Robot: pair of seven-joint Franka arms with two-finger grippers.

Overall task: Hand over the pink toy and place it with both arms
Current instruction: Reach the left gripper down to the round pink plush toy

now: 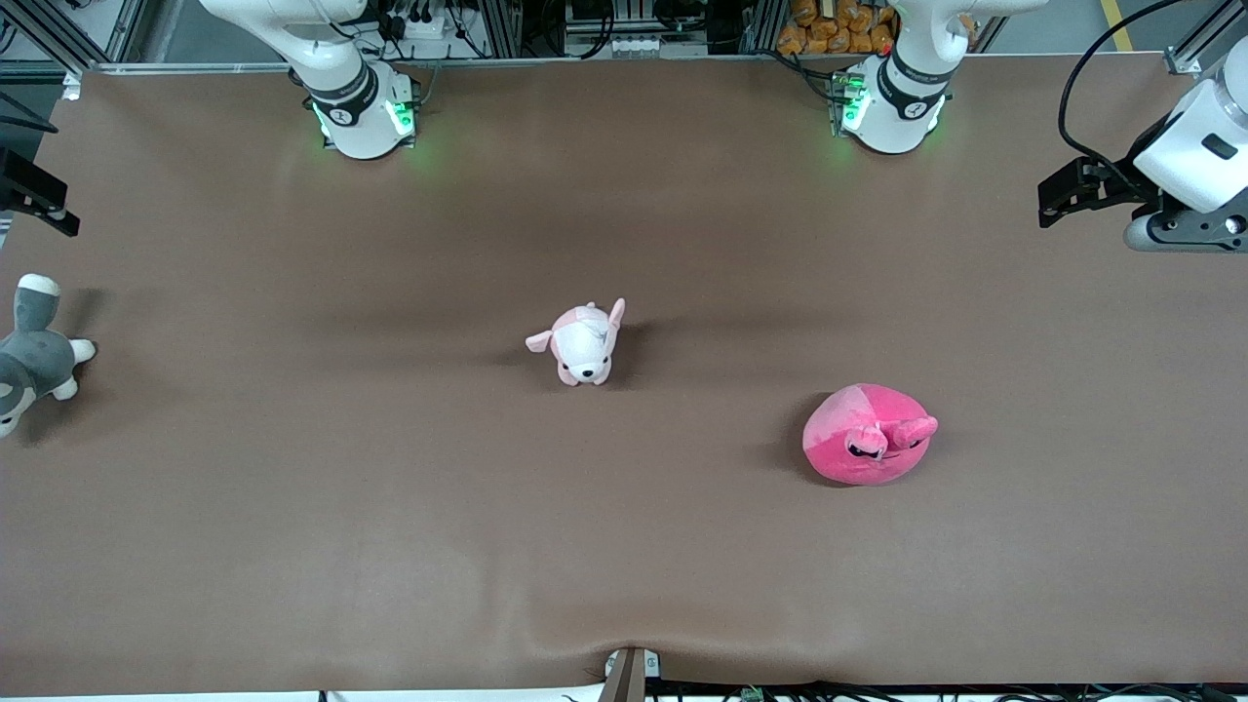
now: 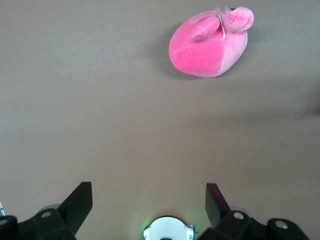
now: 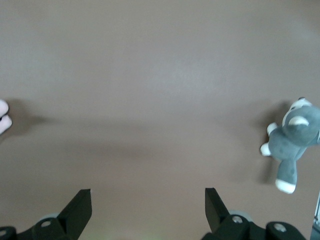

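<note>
The pink toy (image 1: 867,435), a round hot-pink plush with droopy eyes and a snout, lies on the brown table toward the left arm's end. It also shows in the left wrist view (image 2: 207,44). My left gripper (image 1: 1068,195) is up over the table's edge at the left arm's end, apart from the toy. In its own view the left gripper (image 2: 147,187) is open and empty. My right gripper (image 1: 39,200) is up over the right arm's end of the table. In its own view the right gripper (image 3: 147,192) is open and empty over the table.
A pale pink-and-white plush puppy (image 1: 583,342) lies mid-table, farther from the front camera than the pink toy. A grey-and-white plush animal (image 1: 31,357) lies at the right arm's end and shows in the right wrist view (image 3: 292,142). The arms' bases (image 1: 361,112) stand along the table's edge.
</note>
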